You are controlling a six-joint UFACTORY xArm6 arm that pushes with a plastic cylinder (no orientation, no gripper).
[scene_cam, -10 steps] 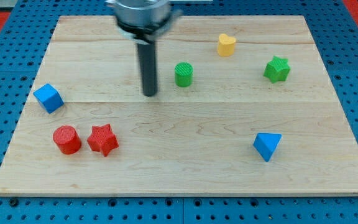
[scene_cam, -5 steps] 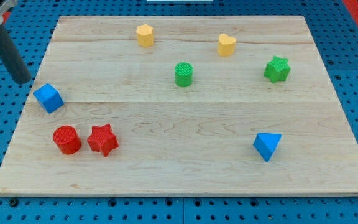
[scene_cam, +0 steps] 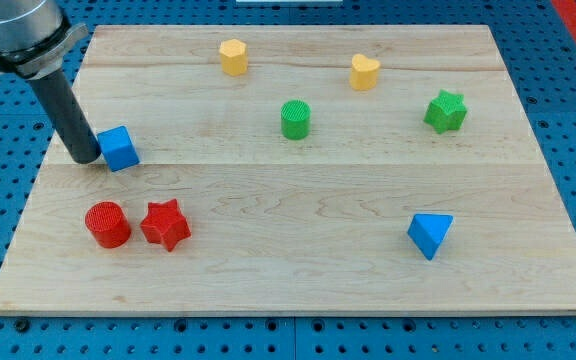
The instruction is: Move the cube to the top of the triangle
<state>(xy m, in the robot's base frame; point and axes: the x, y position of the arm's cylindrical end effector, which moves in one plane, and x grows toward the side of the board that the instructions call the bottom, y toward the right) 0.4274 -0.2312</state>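
My tip (scene_cam: pixel 86 158) presses against the left side of the blue cube (scene_cam: pixel 119 148), near the worktop's (scene_cam: pixel 298 275) left edge. I have no fingers, only a rod. The blue triangle (scene_cam: pixel 429 234) lies well apart, toward the bottom right corner.

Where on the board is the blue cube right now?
The blue cube lies near the view's left edge of the board, above the red cylinder, with my tip against its left side.
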